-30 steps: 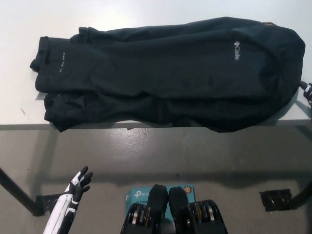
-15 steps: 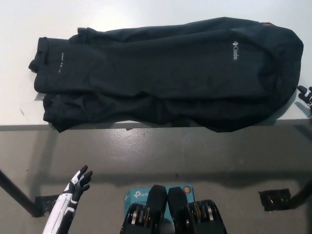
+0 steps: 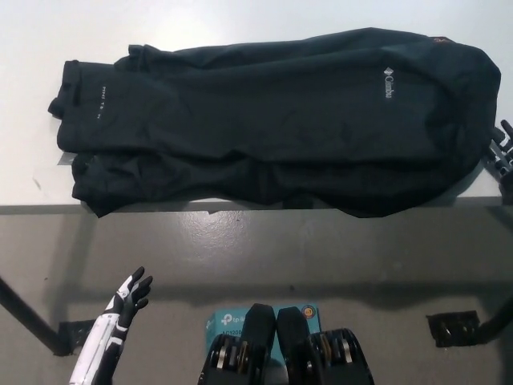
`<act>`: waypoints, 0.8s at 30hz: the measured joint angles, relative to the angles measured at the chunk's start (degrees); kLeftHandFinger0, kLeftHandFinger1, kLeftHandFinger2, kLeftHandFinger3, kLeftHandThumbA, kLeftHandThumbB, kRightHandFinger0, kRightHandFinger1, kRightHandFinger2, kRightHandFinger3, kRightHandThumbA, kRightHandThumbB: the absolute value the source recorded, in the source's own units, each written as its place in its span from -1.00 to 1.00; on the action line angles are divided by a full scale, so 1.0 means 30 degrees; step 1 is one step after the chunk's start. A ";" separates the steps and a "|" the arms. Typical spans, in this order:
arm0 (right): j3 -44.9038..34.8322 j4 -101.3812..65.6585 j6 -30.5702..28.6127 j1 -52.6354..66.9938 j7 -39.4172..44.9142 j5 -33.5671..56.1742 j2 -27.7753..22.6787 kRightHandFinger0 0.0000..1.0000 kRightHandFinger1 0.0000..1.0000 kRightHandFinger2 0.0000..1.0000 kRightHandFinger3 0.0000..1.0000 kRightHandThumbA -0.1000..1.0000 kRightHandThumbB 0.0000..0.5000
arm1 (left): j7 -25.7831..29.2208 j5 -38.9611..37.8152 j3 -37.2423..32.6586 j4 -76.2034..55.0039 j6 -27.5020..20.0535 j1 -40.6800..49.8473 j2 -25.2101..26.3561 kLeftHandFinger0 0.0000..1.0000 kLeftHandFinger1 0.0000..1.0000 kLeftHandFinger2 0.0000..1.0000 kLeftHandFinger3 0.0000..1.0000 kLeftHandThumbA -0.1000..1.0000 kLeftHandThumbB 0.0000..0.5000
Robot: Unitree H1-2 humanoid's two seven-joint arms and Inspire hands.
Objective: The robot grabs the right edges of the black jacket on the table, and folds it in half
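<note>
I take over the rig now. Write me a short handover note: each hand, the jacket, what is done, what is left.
Left hand: low at lower left, below the table edge, open, holding nothing.
Right hand: only partly in view at the far right edge, beside the right end of the black jacket; grip not visible.
Jacket: lies flat and long across the white table, logo toward the right.
Done: jacket already folded lengthwise.
Left: grab the right edges, fold the jacket in half.
</note>
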 measured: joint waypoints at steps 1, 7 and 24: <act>-0.0074 -0.0099 0.0138 -0.0018 0.0078 0.0205 0.0079 1.00 1.00 1.00 1.00 1.00 0.27 | 0.0000 0.0026 -0.0003 0.0000 0.0000 -0.0007 0.0002 1.00 1.00 1.00 1.00 1.00 -0.45; -0.0186 -0.0050 0.0661 -0.0163 0.0433 0.0742 0.0160 1.00 1.00 1.00 1.00 1.00 0.31 | -0.0003 0.0056 -0.0006 0.0000 -0.0002 -0.0071 0.0012 1.00 1.00 1.00 1.00 1.00 -0.44; 0.0382 0.3188 0.0034 -0.1087 0.1375 0.0716 0.0227 1.00 1.00 1.00 1.00 1.00 0.34 | -0.0041 -0.0244 0.0003 -0.0034 -0.0006 -0.0346 0.0080 1.00 1.00 1.00 1.00 1.00 -0.36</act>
